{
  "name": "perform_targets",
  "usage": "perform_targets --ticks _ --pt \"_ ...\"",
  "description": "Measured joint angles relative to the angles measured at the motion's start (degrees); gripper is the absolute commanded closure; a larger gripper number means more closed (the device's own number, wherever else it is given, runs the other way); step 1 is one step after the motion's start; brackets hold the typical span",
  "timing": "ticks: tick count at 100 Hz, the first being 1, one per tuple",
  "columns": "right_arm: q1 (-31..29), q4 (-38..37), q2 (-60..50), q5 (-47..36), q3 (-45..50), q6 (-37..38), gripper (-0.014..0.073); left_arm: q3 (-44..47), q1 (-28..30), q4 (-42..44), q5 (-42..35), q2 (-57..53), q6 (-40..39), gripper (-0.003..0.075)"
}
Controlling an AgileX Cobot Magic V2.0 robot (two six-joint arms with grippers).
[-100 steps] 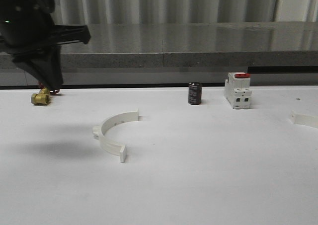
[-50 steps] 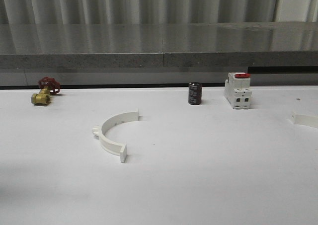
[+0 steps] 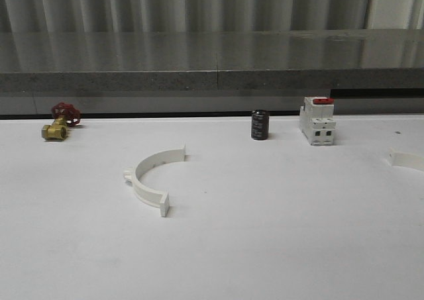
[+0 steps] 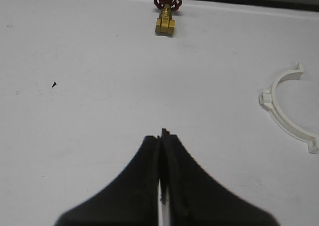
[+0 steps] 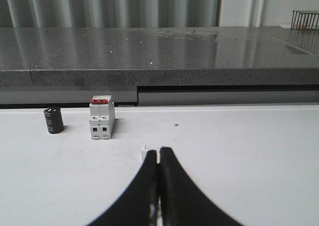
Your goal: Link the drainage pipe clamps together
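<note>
One white half-ring drainage pipe clamp (image 3: 151, 177) lies left of centre on the white table, its open side facing right; the left wrist view has it off to one side (image 4: 286, 113). An end of the other clamp (image 3: 405, 159) pokes in at the table's right edge. My left gripper (image 4: 162, 136) is shut with nothing in it, well away from the near clamp. My right gripper (image 5: 158, 151) is also shut. A small white clamp end (image 5: 144, 154) peeks out just beyond its tips, and the fingers hide the rest of that clamp.
A brass valve with a red handwheel (image 3: 58, 124) sits at the back left. A black cylinder (image 3: 260, 125) and a white breaker with a red top (image 3: 317, 121) stand at the back, right of centre. A grey stone ledge (image 3: 218, 75) runs behind the table.
The left arm, which hung over the valve at the upper left of the front view earlier, has withdrawn out of that view. The objects on the table have not moved.
</note>
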Motion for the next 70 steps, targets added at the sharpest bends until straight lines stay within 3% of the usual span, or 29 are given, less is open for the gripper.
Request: perform_targets --ticks 25,48,70 --pt "0.0 0.0 0.0 -1.2 -0.3 0.0 0.0606 6.4 0.0 0.1 -0.7 -12.9 0.1 0.0741" --pt "0.0 -0.2 1.2 9.2 -7.7 0.0 0.0606 8.7 0.0 0.5 -1.9 -19.8 0.1 0.0741" --pt "0.0 -0.4 11.5 18.0 -15.3 0.0 0.0606 8.7 0.0 1.4 -3.2 -20.9 0.1 0.0741"
